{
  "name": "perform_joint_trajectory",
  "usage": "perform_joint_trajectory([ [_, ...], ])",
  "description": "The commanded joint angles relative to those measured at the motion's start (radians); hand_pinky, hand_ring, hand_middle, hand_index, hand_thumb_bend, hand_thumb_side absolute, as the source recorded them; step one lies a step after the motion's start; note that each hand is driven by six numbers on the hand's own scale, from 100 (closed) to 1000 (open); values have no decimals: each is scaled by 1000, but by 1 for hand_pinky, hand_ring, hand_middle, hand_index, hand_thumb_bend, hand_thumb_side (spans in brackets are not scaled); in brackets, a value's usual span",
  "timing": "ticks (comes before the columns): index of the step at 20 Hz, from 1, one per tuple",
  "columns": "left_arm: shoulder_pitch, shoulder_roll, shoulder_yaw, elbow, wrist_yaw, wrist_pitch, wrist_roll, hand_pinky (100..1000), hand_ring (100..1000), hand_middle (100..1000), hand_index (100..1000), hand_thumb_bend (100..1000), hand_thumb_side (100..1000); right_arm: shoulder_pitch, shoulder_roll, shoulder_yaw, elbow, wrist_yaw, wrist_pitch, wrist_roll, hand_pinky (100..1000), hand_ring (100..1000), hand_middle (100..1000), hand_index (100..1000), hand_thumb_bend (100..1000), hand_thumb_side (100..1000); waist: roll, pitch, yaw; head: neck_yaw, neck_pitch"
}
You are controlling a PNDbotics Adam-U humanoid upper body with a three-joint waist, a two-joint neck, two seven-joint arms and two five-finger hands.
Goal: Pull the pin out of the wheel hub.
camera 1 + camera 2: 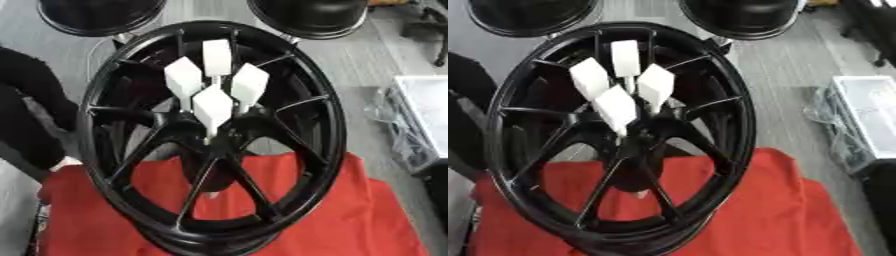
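Grey floor behind, red cloth [350, 220] below; glossy black spoked wheel hub [105, 125] mid-frame, four white block-headed pins [213, 105] at centre. Neither hand's state visible.

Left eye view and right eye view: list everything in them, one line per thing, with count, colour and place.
wheel hub: one, black, spoked, centre of view, standing on the red cloth.
pins: four, white, block-shaped heads, clustered at the hub's centre, sticking out toward the camera.
red cloth: one, red, under the wheel hub, filling the lower part of the view.
round black objects: two, black, at the top edge behind the wheel hub.
container: one, pale, on the floor at the right edge.
dark shape: one, black, at the left edge; what it is cannot be told.
Robot's hands: neither shows in either view.
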Motion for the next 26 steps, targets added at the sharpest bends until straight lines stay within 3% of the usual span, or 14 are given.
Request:
perform_joint_trajectory([
  [1, -5, 30, 0, -9, -7, 2, -1, 642, 799, 713, 743, 351, 668, -44, 9, 37, 2, 21, 2, 54, 833, 817, 834, 867, 479, 322, 2, -29, -2, 3, 4],
  [8, -3, 30, 0, -8, -6, 2, -1, 641, 799, 713, 742, 351, 669, -81, 64, 91, 22, 25, 11, 169, 830, 816, 830, 865, 466, 356, 4, -29, -3, 6, 9],
  [16, -5, 31, -1, -9, -5, 3, 2, 642, 801, 715, 740, 352, 668, -80, 105, 123, 75, 75, 11, 237, 829, 819, 835, 868, 473, 381, 3, -30, -3, 8, 10],
  [19, -6, 30, -2, -9, -5, 4, 2, 642, 801, 715, 739, 352, 668, -76, 118, 131, 91, 94, 4, 267, 827, 821, 835, 867, 528, 336, 3, -29, -2, 7, 11],
  [26, -8, 29, -3, -9, -5, 6, 1, 641, 802, 716, 736, 350, 670, -56, 123, 143, 107, 125, -22, 346, 817, 797, 816, 848, 532, 292, 3, -27, 0, 5, 8],
])
